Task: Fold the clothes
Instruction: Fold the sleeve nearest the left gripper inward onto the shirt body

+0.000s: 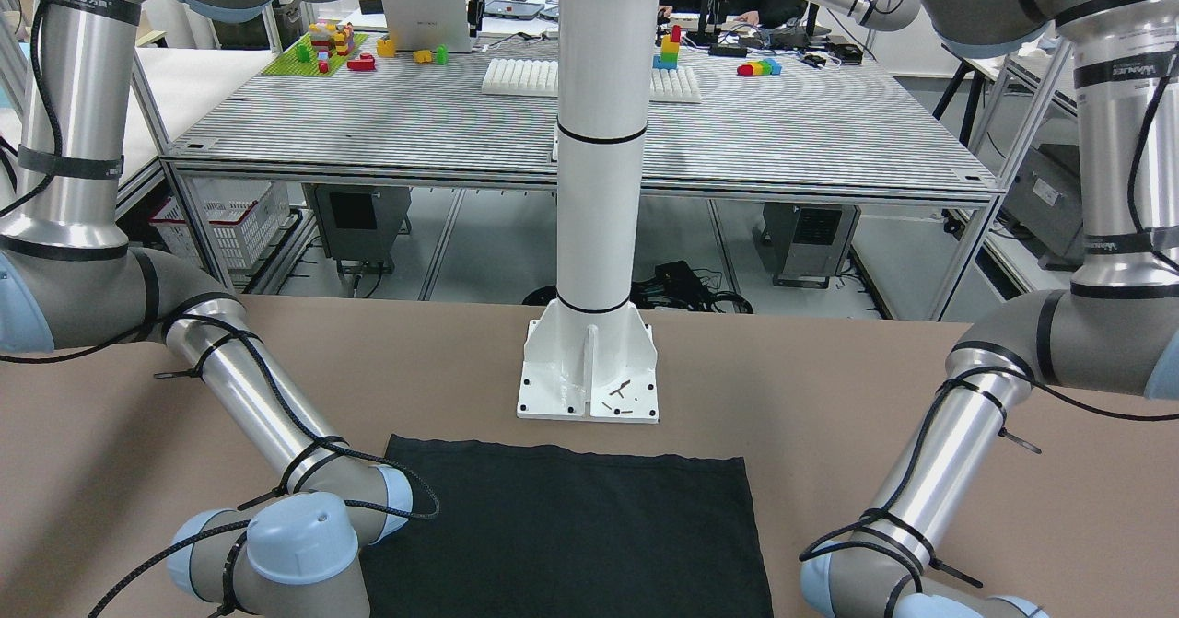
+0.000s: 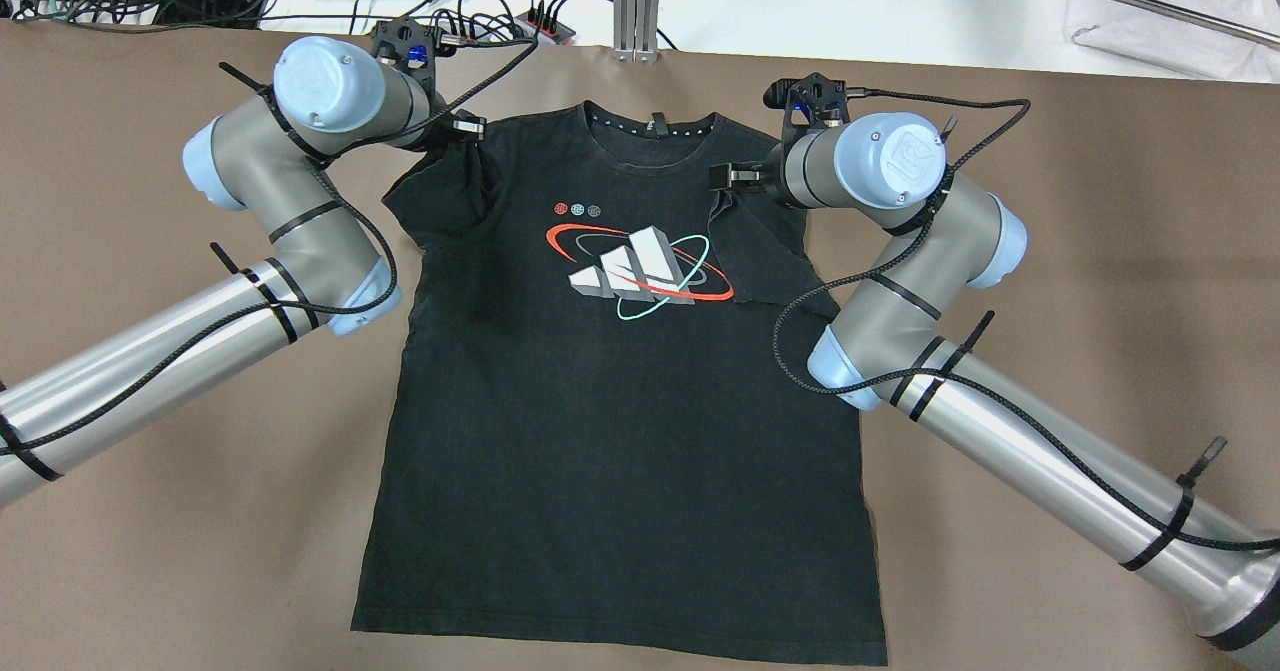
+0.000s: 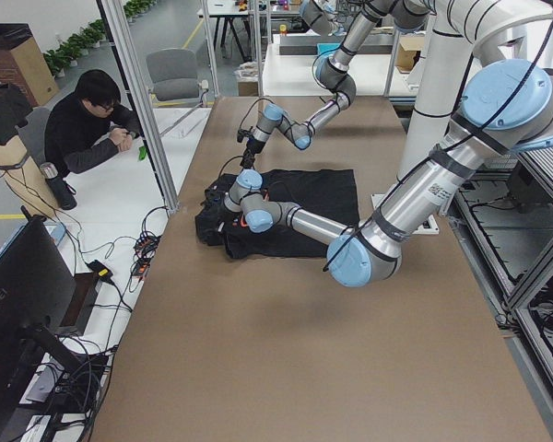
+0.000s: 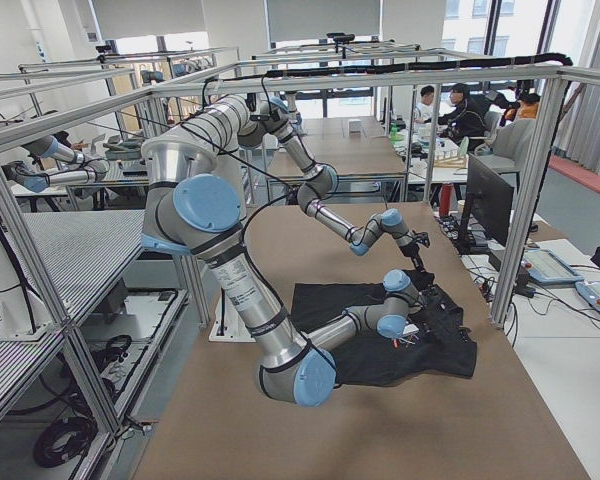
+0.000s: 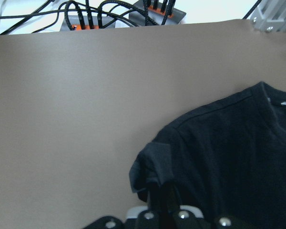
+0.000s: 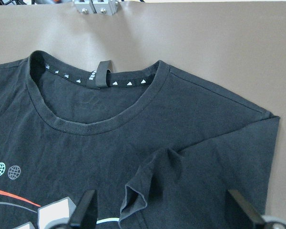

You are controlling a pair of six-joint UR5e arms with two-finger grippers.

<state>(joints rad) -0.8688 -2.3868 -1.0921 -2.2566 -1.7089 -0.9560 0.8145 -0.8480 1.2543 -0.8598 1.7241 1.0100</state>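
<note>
T-shirt (image 2: pixel 620 421) sleeve clamped in left gripper (image 5: pixel 158 200); right gripper (image 6: pixel 163 210) spread (astride the other sleeve).

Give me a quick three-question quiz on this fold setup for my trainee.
1. True or false: the right end effector has its fingers spread wide apart over the T-shirt.
2. Multiple choice: the collar points toward A) the white pillar base, B) the table edge away from the robot, C) the robot's left side.
3. Fill in: ____ of the sleeves is folded inward onto the shirt's body.

Key: 1 true; 2 B; 3 one.
</note>
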